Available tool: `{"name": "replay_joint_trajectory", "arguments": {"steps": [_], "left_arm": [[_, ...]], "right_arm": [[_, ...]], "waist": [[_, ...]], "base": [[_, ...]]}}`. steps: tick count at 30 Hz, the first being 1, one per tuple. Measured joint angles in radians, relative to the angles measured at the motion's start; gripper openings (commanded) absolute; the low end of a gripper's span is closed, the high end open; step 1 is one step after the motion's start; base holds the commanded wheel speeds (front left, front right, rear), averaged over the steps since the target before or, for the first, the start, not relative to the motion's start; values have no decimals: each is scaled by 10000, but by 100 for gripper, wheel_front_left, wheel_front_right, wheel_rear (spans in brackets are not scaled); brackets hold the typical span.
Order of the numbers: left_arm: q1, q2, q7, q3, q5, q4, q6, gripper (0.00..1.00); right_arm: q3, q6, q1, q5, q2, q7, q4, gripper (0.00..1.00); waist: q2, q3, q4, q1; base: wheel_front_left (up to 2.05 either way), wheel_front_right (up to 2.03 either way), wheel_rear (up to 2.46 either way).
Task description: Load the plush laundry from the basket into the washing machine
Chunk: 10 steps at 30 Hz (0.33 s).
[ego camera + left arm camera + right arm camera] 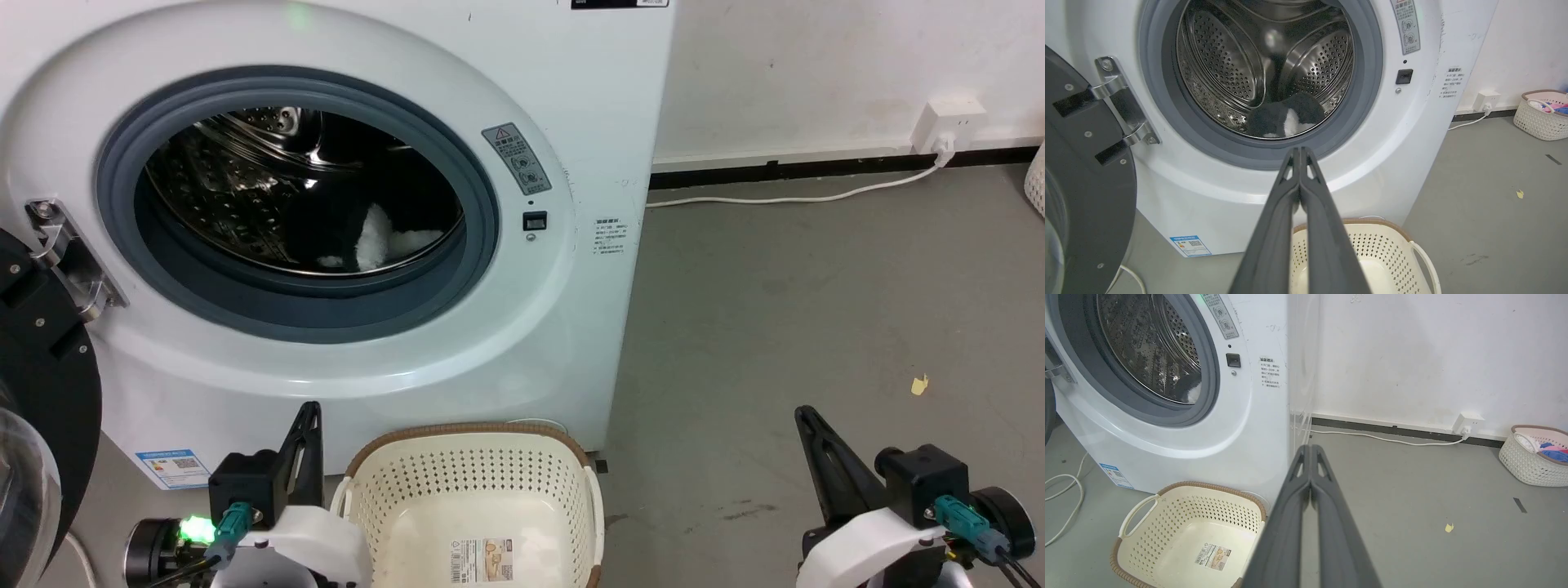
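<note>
Fluffy black-and-white plush laundry (pixel 371 237) is pictured inside the white front-loading washing machine (pixel 571 98), beyond the closed, empty left claw (pixel 312 408); the cream perforated plastic basket (pixel 473 482) is set between it and the closed right claw (pixel 805 412).

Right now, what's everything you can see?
washing machine: one, white, ahead
door: one, black-rimmed, open at the left
plush laundry: one, black and white, inside the drum
basket: one, cream with brown rim, on the floor before the washer
paper label: one, white, inside the basket
other basket: one, pale, by the wall, coloured clothes inside
socket: one, white, on the wall, cable plugged in
scrap: one, yellow, on the grey floor
left hand: one, dark, shut, beside the basket
right hand: one, dark, shut, above floor
</note>
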Motion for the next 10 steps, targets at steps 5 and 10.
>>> {"name": "replay_joint_trajectory", "arguments": {"steps": [5, 10], "left_arm": [[0, -2, 0, 2, 0, 0, 0, 0], [0, -2, 0, 10, 0, -2, 0, 0]], "right_arm": [[-4, 0, 0, 0, 0, 0, 0, 0], [2, 0, 0, 0, 0, 0, 0, 0]], "waist": [[0, 0, 0, 0], [0, 0, 0, 0]], "base": [[0, 0, 0], [0, 0, 0]]}}
